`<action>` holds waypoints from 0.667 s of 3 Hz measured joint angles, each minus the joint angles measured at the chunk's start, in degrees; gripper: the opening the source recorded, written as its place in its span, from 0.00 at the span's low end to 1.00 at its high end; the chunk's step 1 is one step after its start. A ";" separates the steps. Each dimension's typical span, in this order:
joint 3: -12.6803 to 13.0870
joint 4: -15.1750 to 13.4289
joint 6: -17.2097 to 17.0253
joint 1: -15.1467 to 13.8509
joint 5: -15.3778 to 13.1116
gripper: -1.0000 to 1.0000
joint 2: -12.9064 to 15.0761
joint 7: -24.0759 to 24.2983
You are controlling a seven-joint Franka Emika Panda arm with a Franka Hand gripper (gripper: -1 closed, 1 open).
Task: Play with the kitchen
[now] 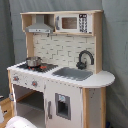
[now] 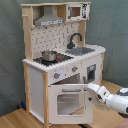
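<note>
Toy kitchen (image 2: 60,60) standing upright, small pot (image 2: 48,55) on its stovetop, white fingers (image 2: 94,92) beside the oven door (image 2: 67,102), grip impossible to tell

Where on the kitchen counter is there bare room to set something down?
Free: the rounded counter end beyond the sink and faucet. The stovetop is crowded: a pot sits on it. The gripper is at the oven door.
</note>
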 joint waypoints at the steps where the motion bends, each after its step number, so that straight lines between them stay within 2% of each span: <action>1: 0.08 -0.03 0.00 -1.76 0.00 1.00 0.00 5.60; 2: 1.00 -0.55 -0.60 -2.52 0.00 1.00 0.00 11.21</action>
